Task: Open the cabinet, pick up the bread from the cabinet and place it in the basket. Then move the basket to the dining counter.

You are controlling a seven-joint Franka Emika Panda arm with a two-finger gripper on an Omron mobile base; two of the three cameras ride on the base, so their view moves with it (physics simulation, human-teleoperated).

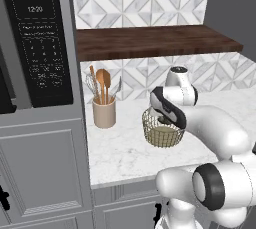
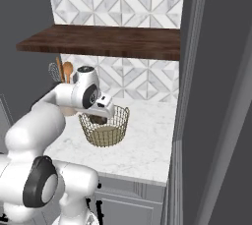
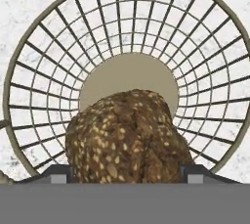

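The basket [image 1: 161, 134] stands on the marble worktop [image 1: 120, 153] beside a utensil crock [image 1: 104, 112].

Shelf [image 1: 150, 42] low over basket [image 1: 161, 134]

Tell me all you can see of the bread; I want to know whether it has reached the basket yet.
The bread is a small, lumpy, dark brown bun flecked with pale seeds. In the hand view it sits between the two dark fingers, over the pale disc base of the brass-gold wire basket, within the circle of its rim. In the right base view it shows as a dark lump at rim height under the hand. Whether it touches the base cannot be told.
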